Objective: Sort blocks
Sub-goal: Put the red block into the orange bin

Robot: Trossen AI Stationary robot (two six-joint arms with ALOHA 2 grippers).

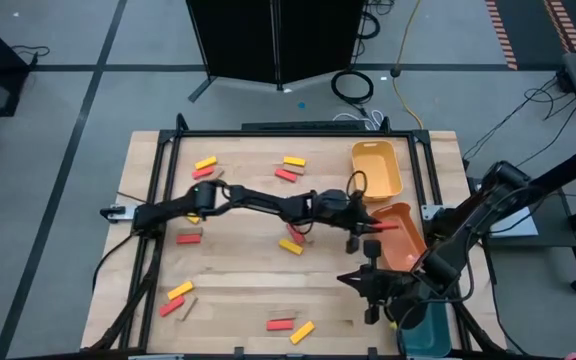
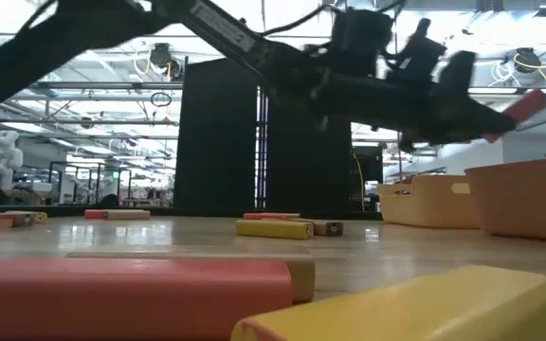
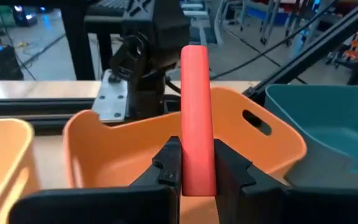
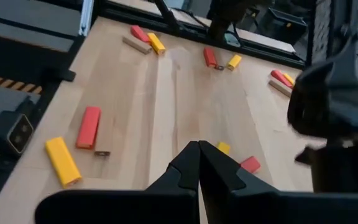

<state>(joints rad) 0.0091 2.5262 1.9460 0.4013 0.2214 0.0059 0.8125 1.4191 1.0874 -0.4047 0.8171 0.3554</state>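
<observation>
Left gripper [image 3: 197,171], jaws clamped on a red block [image 3: 197,118], hangs over the orange tray [image 3: 104,146]; the block's inner end is hidden. Right gripper [image 4: 198,163], jaws together, waits near the desk's right edge.

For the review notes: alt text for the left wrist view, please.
The left gripper is shut on a red block, held roughly level over the orange tray. A teal tray sits on one side, a yellow tray on the other.
</observation>
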